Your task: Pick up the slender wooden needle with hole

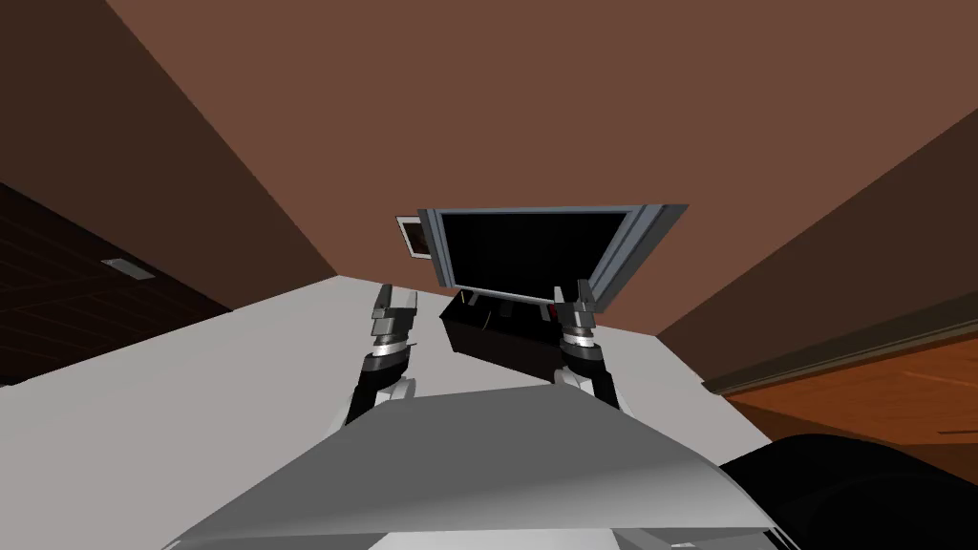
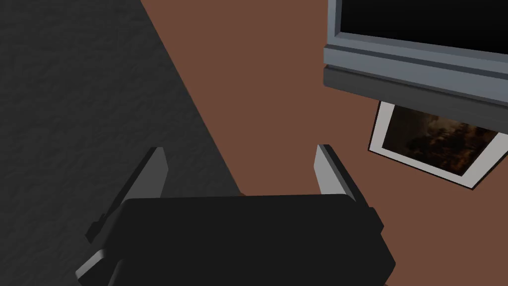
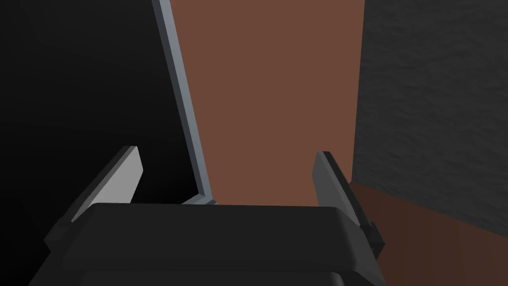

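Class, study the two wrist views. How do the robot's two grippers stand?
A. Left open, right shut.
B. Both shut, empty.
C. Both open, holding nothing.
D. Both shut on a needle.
C: on the left gripper and the right gripper alike, the two light grey blade-like fingers stand wide apart with nothing between them.

brown walls (image 1: 535, 95), grey-framed TV (image 1: 535, 250), a pale grey floor.

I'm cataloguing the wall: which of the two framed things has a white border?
The small picture; the larger TV beside it is framed in grey instead.
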Available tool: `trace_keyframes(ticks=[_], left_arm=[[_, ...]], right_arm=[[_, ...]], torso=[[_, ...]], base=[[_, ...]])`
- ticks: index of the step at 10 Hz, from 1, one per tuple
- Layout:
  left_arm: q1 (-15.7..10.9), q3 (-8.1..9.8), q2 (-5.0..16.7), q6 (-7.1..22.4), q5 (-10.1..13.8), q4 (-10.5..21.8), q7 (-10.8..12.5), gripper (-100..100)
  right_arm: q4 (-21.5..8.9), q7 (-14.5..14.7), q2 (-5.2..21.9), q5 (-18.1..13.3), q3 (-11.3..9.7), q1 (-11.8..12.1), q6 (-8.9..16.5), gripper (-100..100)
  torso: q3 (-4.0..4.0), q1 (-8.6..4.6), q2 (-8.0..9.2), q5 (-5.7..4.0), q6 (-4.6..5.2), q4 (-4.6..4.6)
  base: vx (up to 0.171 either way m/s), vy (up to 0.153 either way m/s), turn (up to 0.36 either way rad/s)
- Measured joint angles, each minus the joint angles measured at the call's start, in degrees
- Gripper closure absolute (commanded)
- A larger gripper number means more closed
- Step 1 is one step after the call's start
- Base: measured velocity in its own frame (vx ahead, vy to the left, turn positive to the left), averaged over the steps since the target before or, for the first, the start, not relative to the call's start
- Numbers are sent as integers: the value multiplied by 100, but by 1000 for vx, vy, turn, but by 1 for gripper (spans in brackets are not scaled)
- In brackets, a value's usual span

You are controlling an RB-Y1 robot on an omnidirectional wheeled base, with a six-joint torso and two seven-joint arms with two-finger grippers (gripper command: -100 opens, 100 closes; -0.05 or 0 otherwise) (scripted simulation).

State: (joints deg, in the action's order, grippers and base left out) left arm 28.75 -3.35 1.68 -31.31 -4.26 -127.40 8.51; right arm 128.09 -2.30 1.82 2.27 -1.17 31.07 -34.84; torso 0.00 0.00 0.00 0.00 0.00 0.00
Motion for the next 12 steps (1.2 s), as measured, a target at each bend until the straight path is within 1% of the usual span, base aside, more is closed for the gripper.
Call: trace_keyframes(ticks=[1, 3, 4, 5, 6, 7, 9, 10, 11, 12], left_arm=[[-75, 8, 124, 9, -112, 78, -21, -100], [-140, -79, 325, -53, -449, 265, -140, -100], [-273, -86, 438, -10, -620, 371, -201, -100], [-279, -117, 472, -8, -736, 413, -246, -100], [-305, -139, 552, -29, -901, 486, -295, -100], [-412, -186, 632, -30, -1091, 631, -383, -100], [-501, -202, 768, -74, -1390, 828, -484, -100], [-541, -226, 797, -85, -1533, 893, -537, -100], [-607, -247, 879, -84, -1700, 998, -600, -100], [-642, -265, 923, -67, -1847, 1037, -641, -100]], right_arm=[[0, 0, 0, 0, 0, -1, 0, 0], [0, 0, 1, 0, 1, -1, 0, 0], [0, 0, 1, 0, 1, -1, 0, 0], [0, 0, 1, 0, 1, 0, 0, 0], [0, 0, 1, 0, 0, -1, 0, 0], [0, 0, 1, 0, 0, -1, 0, 0], [0, 0, 1, 0, 0, -1, 0, 0], [0, 0, 1, 0, 1, 0, 0, 0], [0, 0, 1, 0, 0, -1, 0, 0], [0, 0, 1, 0, 1, 0, 0, 0]], torso=[[2, 15, 5, 3, 3, 1], [7, 35, 12, 8, 1, 3], [8, 44, 14, 9, 2, 3], [7, 34, 12, 8, -1, 3], [5, 27, 8, 6, 2, 2], [6, 32, 11, 7, 3, 2], [5, 29, 8, 7, 2, 2], [3, 26, 5, 6, -1, 1], [4, 23, 7, 5, 2, 1], [3, 21, 5, 5, -2, 1]], base=[[-33, 85, -169], [-39, 102, -157], [-34, 81, -64], [-20, 58, -143], [-40, 82, -238], [-38, 65, -95], [-23, 65, -133], [-30, 51, -218], [-25, 49, -101], [-30, 63, -214]])
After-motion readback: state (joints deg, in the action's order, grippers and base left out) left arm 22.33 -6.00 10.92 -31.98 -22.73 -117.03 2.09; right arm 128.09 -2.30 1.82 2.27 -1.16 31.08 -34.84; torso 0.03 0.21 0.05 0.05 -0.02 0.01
